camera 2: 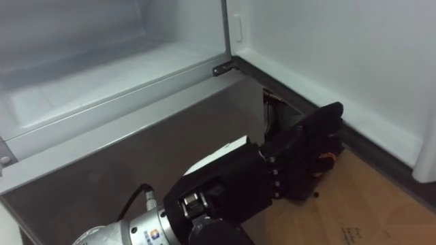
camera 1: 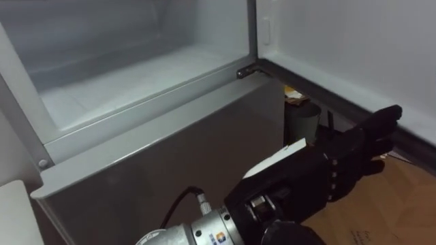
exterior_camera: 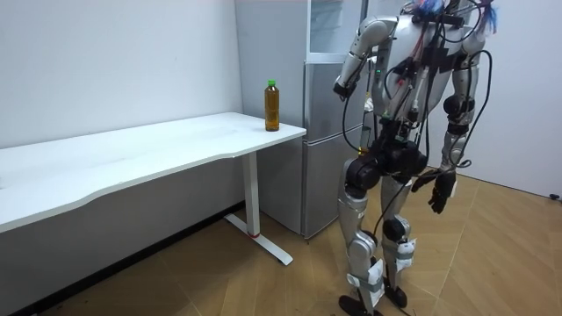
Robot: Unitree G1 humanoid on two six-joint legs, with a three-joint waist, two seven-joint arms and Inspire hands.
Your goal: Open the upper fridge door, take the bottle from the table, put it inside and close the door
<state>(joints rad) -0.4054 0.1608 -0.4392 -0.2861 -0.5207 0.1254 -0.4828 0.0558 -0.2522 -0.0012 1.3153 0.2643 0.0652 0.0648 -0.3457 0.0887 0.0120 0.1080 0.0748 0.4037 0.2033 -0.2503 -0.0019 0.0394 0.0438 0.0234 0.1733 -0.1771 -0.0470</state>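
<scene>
Robot stands facing the fridge, at the right end of the tabletop (exterior_camera: 176, 145) as the room view shows it. Bottle (exterior_camera: 272, 105): upright on the tabletop's corner nearest the fridge, green cap, amber contents, in neither robot hand. Upper fridge compartment (camera 1: 136, 75) is open; its pale floor is bare where visible, and its upper part and left wall are cut off by the frame edge. The open door (camera 1: 354, 47) swings out to the right; its outer edge is out of frame. The lower fridge door (camera 1: 170, 156), grey, is closed. Left robot hand (camera 1: 347, 163): held past the lower door's right edge, below the hinge corner, fingers straight and close together, pointing right and far, holding nothing. The underside of the palm is not visible. Right robot hand (exterior_camera: 439, 191): hangs beside the thigh, well apart from bottle and fridge; too small to tell its state. A grey shape (camera 1: 303, 119) sits in the dark gap under the open door, partly hidden by the left robot hand; cannot identify it. Wooden floor (camera 1: 402, 204) lies to the near right.
</scene>
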